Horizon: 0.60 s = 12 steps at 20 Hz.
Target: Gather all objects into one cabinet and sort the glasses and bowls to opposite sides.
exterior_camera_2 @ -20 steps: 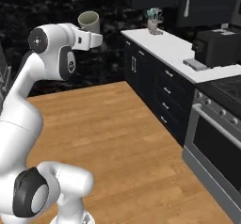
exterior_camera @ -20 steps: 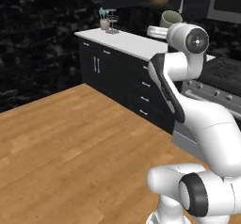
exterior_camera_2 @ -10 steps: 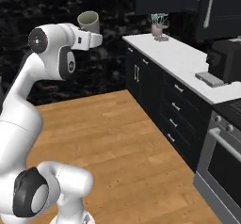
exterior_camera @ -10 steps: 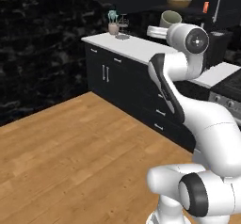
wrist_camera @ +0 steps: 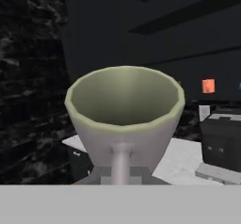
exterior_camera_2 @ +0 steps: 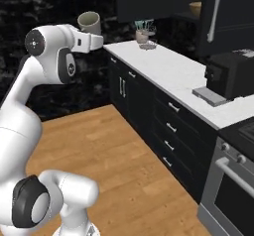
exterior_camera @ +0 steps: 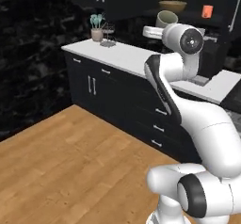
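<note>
The gripper (wrist_camera: pixel 121 173) clamps the grey mug (wrist_camera: pixel 124 115) low at its handle side; rigid, light, probably slippery.

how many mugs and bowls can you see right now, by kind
mugs: 2, the grey mug held up at the gripper, and the orange mug on the cabinet shelf
bowls: 1, the wooden bowl on the same shelf
total: 3
</note>
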Tool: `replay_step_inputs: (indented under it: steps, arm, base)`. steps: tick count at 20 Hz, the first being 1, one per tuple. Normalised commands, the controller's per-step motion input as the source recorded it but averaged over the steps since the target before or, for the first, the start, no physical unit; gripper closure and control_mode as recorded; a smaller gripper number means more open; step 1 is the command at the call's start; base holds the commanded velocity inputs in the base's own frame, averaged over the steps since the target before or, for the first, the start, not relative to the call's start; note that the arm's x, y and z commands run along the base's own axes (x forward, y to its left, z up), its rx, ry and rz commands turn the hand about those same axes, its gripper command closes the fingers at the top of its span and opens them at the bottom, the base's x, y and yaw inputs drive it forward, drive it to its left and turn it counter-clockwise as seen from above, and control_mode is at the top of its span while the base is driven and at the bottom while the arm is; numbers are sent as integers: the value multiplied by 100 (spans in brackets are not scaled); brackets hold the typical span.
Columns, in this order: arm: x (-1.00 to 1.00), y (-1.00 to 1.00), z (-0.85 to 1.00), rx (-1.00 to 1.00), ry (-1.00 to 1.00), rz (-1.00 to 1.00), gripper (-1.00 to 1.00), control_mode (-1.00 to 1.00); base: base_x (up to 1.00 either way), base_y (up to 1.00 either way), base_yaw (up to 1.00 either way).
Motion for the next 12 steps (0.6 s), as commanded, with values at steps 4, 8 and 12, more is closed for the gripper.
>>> replay_step_inputs:
  steps: [4,8,12]
  arm:
    - [0,0,0,0,0,0,100,100]
    - [0,0,0,0,0,0,100,100]
    - [0,0,0,0,0,0,100,100]
  base:
    - [100,-4,-37]
    - [100,-1,-37]
    - [100,-3,-36]
